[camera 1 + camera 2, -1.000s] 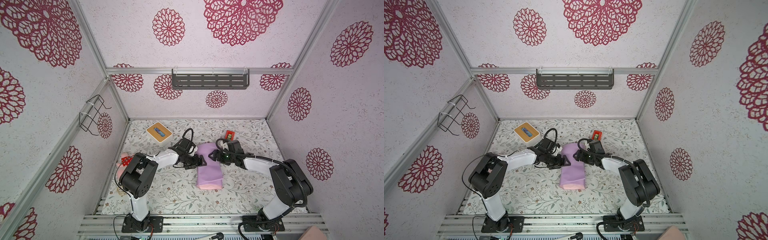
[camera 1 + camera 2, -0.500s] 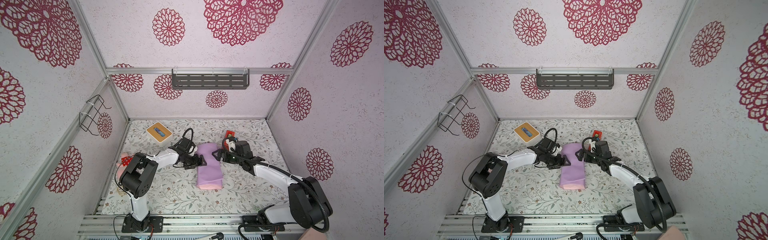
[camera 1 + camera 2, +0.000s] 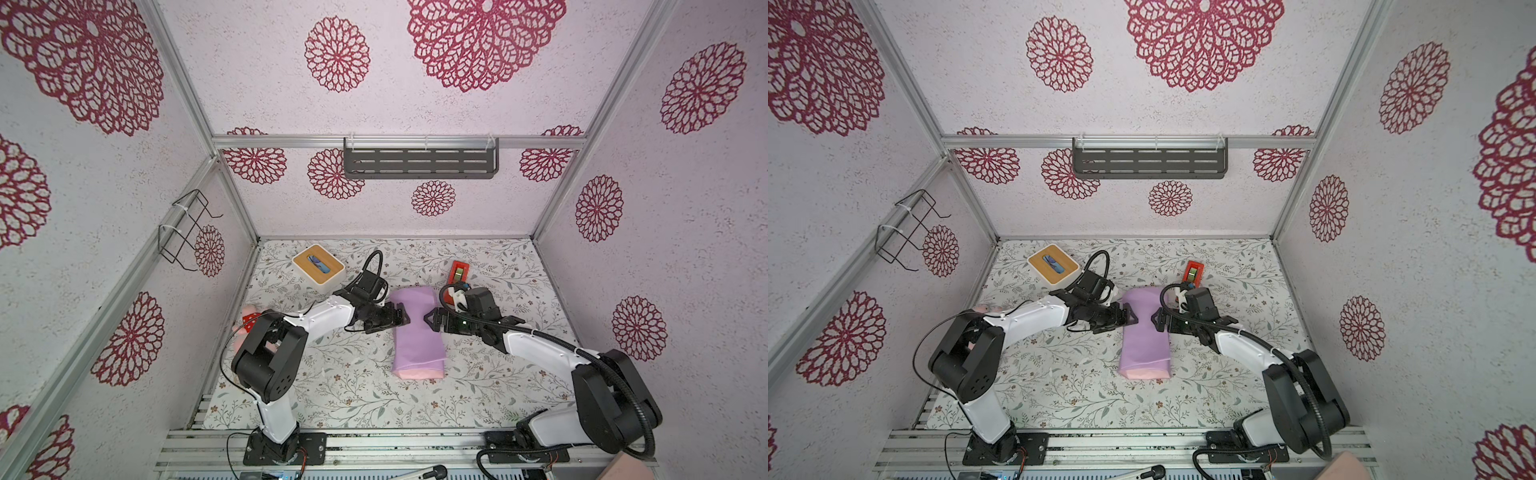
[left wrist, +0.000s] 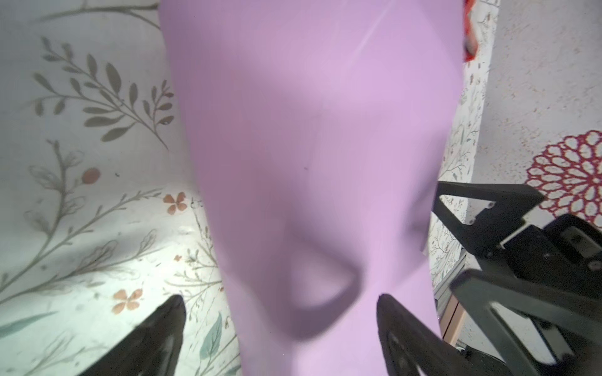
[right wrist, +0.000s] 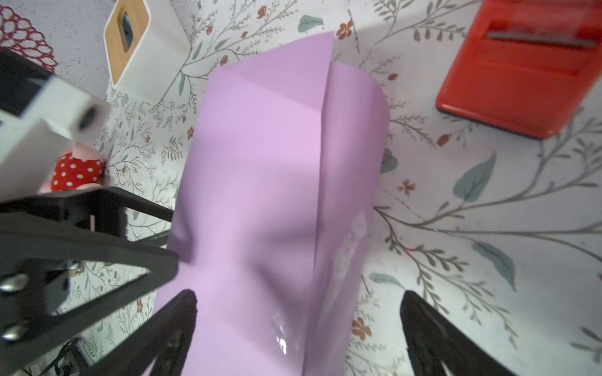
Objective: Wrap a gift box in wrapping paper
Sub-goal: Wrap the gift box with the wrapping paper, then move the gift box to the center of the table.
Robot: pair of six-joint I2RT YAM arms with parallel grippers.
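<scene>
Lilac-purple wrapping paper (image 3: 417, 332), folded into a long tube with a pale pink end, lay mid-way on the floral table covering (image 3: 332, 395) in both top views. Only the right wrist view showed its overlapping seam and glossy clear tape (image 5: 353, 234). Both arms reached inward. The left gripper (image 3: 400, 318) and right gripper (image 3: 430, 321) flanked the tube, jaws wide, holding nothing.

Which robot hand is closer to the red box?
The right hand. The red box sits on its side of the purple paper. The left hand is across the paper, nearer the white box.
</scene>
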